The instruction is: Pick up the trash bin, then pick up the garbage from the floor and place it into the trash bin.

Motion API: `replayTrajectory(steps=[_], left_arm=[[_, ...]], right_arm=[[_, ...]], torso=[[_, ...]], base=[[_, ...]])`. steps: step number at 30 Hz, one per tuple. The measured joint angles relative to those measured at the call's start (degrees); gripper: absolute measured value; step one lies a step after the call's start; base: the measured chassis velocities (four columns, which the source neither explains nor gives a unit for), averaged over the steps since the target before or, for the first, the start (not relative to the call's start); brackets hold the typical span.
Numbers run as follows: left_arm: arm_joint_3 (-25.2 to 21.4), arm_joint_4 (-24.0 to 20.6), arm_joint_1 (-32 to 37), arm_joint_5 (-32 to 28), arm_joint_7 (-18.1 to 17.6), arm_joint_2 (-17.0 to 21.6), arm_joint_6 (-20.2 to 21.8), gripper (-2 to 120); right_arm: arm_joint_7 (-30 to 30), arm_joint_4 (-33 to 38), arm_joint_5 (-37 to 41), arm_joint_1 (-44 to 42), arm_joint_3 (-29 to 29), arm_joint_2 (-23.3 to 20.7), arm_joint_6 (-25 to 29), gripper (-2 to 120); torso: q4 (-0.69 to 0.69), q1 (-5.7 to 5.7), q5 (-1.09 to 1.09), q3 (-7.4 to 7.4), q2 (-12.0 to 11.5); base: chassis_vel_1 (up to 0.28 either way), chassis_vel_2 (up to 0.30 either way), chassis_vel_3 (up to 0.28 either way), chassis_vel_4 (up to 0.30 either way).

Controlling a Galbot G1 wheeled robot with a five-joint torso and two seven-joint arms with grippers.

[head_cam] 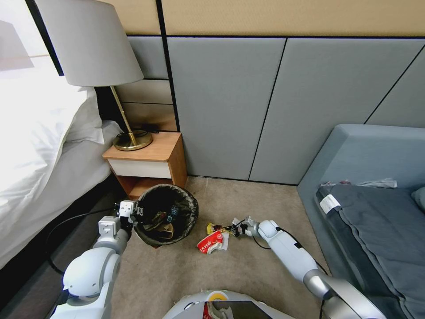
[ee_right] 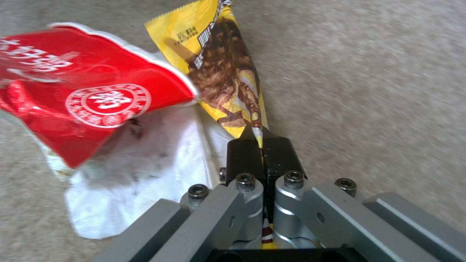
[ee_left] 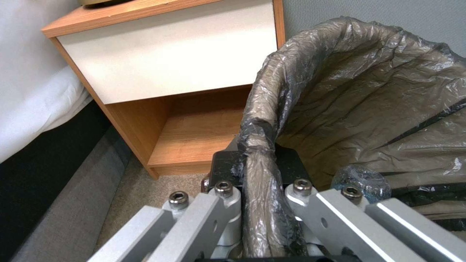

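- One small round white plastic trash bin (head_cam: 167, 215) lined with a black-brown plastic bag sits on the tan carpet (head_cam: 248, 274), just in front of the wooden nightstand (head_cam: 148, 165) and near the bed's edge (head_cam: 53, 177). Its mouth faces up, and a few bits of litter lie inside.
- Three pieces of garbage lie together on the carpet between the bin and the grey sofa (head_cam: 367, 186): one red-and-white snack packet (head_cam: 211, 242), one yellow-and-brown printed wrapper (ee_right: 228, 69), and one white tissue (ee_right: 141, 171) spread flat under the packet.
- There are two grippers, one on each arm.
- The left gripper (head_cam: 138, 211) is at the bin's rim on the side toward the bed. In the left wrist view its black pads (ee_left: 227, 167) sit one outside and one inside the wall, closed tight on the bag-covered rim, with only the wall's thickness between them.
- The right gripper (head_cam: 239, 228) is low over the carpet at the litter's sofa-side edge. In the right wrist view its jaws are pressed together on the narrow end of the yellow wrapper, with just the thin foil between the pads (ee_right: 245, 156).
- The yellow wrapper is long and tapering; its long axis runs straight out from the right gripper, narrow end pinched, wide crimped end farthest away, toward the bin.
- The red packet overlaps the wrapper's side, its open white-edged mouth turned toward it.
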Motion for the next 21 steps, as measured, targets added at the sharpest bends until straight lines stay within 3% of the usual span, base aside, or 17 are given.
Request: replayTrajectory(steps=[9, 10, 11, 14, 16, 21], left_arm=[[-0.11, -0.28, 0.29, -0.26, 0.05, 0.13, -0.01, 4], [-0.14, -0.42, 0.36, -0.34, 0.06, 0.14, -0.02, 4], [-0.14, -0.42, 0.36, -0.34, 0.06, 0.14, -0.02, 4], [0.13, -0.43, 0.23, -0.43, 0.08, 0.1, -0.03, 4], [0.2, -0.41, 0.17, -0.44, 0.08, 0.1, -0.03, 4], [0.52, -0.13, -0.08, -0.48, 0.08, 0.21, -0.03, 4]], right_arm=[[4.8, 10.98, 2.45, -4.89, 4.61, -3.59, -0.63, 0], [6.97, 17.24, 4.99, -7.37, 6.14, -6.41, -1.69, 0], [6.97, 17.24, 4.99, -7.37, 6.14, -6.41, -1.69, 0], [11.66, 27.69, 8.93, -11.71, 8.96, -10.89, -3.16, 0], [12.37, 29.53, 9.58, -12.47, 9.74, -11.66, -3.32, 0], [15.49, 41.83, 13.45, -16.11, 15.64, -14.56, -4.9, 0]], torso=[[0.0, 0.0, 0.01, 0.0, 0.0], [-0.04, 0.0, -0.02, -0.01, 0.0], [-0.04, 0.0, -0.02, -0.01, 0.0], [0.0, 0.0, 0.0, -0.01, 0.0], [-0.01, 0.0, -0.01, -0.01, 0.0], [-0.01, 0.0, -0.03, -0.01, 0.0]], base=[[0.0, 0.0, 0.0, 0.0], [0.0, 0.0, 0.0, 0.0], [0.0, 0.0, 0.0, 0.0], [0.0, 0.0, 0.0, 0.0], [0.0, 0.0, 0.0, 0.0], [0.0, 0.0, 0.0, 0.0]])
